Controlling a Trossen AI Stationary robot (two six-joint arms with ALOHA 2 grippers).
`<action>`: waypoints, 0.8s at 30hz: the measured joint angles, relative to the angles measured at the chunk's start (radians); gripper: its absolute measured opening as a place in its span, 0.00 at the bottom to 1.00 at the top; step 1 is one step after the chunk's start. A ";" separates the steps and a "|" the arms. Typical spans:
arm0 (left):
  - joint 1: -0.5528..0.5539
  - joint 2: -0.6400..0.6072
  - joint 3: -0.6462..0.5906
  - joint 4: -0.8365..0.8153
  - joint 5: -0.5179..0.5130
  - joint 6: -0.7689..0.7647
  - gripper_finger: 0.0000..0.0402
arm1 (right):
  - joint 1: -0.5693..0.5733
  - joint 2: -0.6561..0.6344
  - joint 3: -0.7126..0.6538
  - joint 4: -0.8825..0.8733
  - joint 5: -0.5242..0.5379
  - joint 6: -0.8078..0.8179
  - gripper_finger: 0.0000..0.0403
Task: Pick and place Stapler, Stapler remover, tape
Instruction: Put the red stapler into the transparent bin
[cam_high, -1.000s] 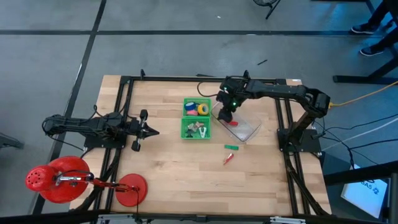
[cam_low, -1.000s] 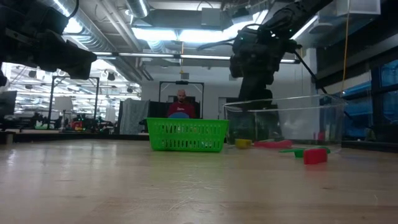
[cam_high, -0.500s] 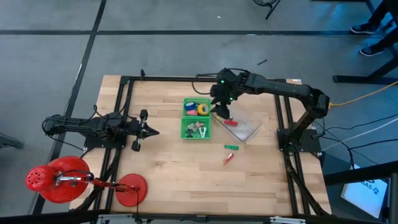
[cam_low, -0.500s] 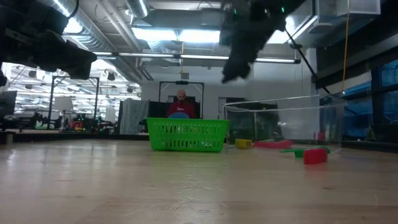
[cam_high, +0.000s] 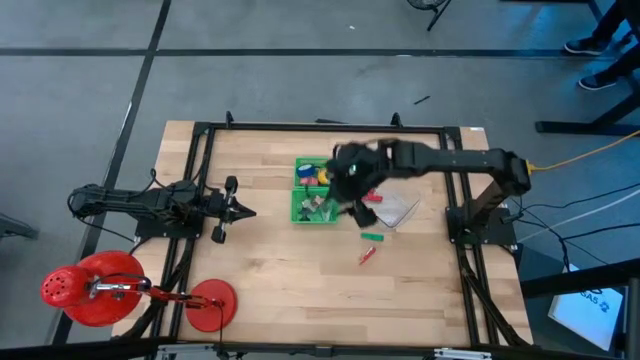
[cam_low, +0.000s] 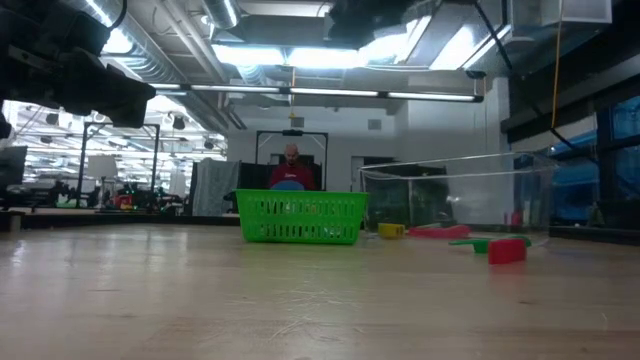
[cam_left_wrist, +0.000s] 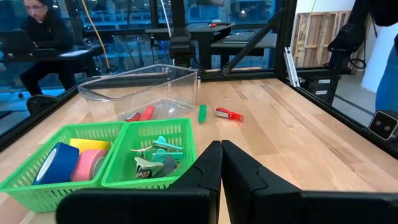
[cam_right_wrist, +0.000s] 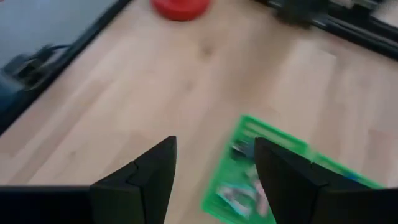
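On the wooden worktop the sorting is partly done, judging by how things lie. The clear plastic bin near the right arm holds red pieces, apparently a stapler or two, though they are too small to name surely. The green two-compartment basket is filled: one compartment holds the tape rolls, blue, yellow and pink; the other holds a heap of staple removers.

Loose on the worktop, apart from both containers, lie a small green stapler and a small red stapler, so these seem to be what is left.

The right pincer hangs above the basket with its fingers apart and nothing between them. The left pincer waits at the left side, fingers together, empty.
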 joint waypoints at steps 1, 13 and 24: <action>0.000 0.000 0.000 0.000 0.000 0.000 0.01 | 0.027 0.000 0.000 -0.002 0.000 -0.013 0.54; 0.000 0.000 0.000 0.000 0.000 0.000 0.01 | 0.217 0.001 -0.067 -0.057 0.000 -0.071 0.54; 0.000 0.000 0.000 0.000 0.000 0.000 0.01 | 0.284 0.001 -0.399 0.025 0.085 -0.116 0.54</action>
